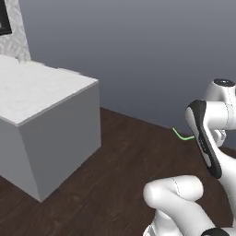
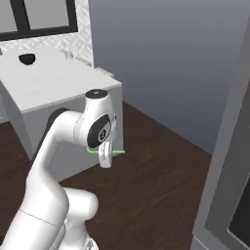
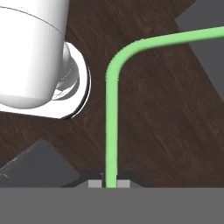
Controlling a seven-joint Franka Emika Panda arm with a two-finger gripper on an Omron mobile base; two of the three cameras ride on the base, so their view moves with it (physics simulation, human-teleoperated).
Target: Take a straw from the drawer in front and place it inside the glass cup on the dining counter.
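Dark wood floor [image 1: 115, 184] surrounds the marble dining counter [image 1: 41, 92], grey wall [image 1: 138, 46] behind.

1. No readable txt, labels, brands, nos. or signs in any view.
2. Marble surface [image 1: 41, 92], dark wood floor [image 1: 120, 152], grey wall [image 2: 171, 58]: all plain, no markings.
3. Green straw [image 3: 111, 118]: no print on it.

The arm is folded above its base, tool [image 3: 110, 183] clamped tight.
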